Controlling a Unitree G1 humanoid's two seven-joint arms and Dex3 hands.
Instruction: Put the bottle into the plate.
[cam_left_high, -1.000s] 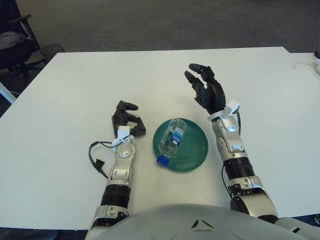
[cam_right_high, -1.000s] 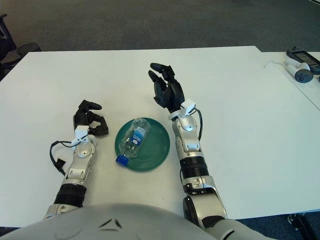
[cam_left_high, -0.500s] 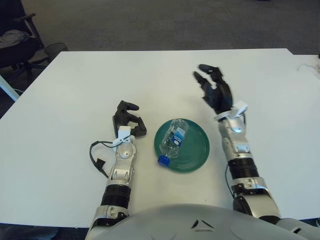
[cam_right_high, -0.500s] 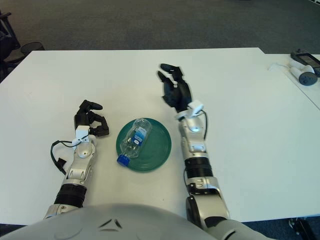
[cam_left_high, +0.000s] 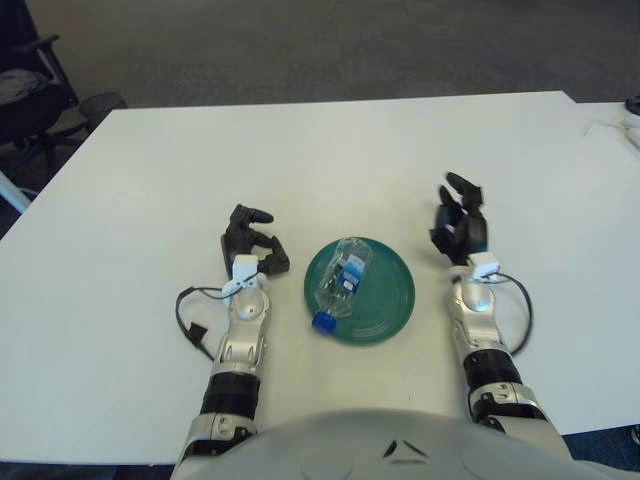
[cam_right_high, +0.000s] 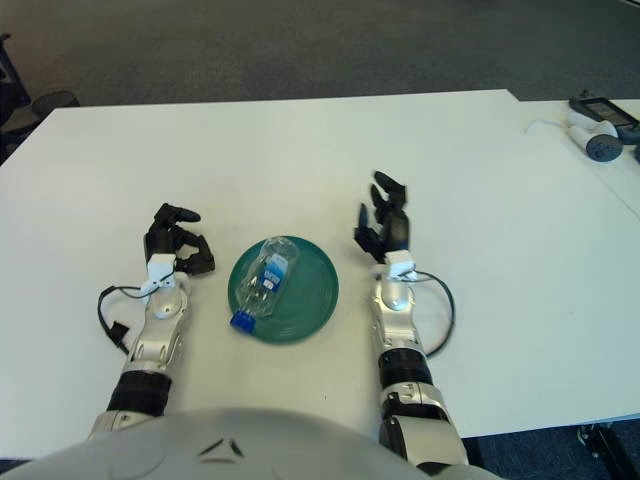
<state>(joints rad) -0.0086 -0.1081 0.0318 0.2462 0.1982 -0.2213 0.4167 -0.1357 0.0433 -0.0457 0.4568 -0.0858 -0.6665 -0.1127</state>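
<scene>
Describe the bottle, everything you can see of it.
The bottle is small, of clear plastic, with a blue cap and a blue-and-white label around its middle. It lies on its side in the green plate, slanted, with its cap end poking over the plate's near-left rim and its base toward the plate's far side. Only the plate touches it; neither hand does. Whether it holds liquid cannot be told.

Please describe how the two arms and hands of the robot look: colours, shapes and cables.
Both hands, left hand and right hand, are black with three jointed fingers. A small white block sits at each wrist. The forearms are silver-grey segmented shells with black ribbed rings nearer the elbow. A thin black cable loops out beside the left forearm, and another loops beside the right forearm.
</scene>
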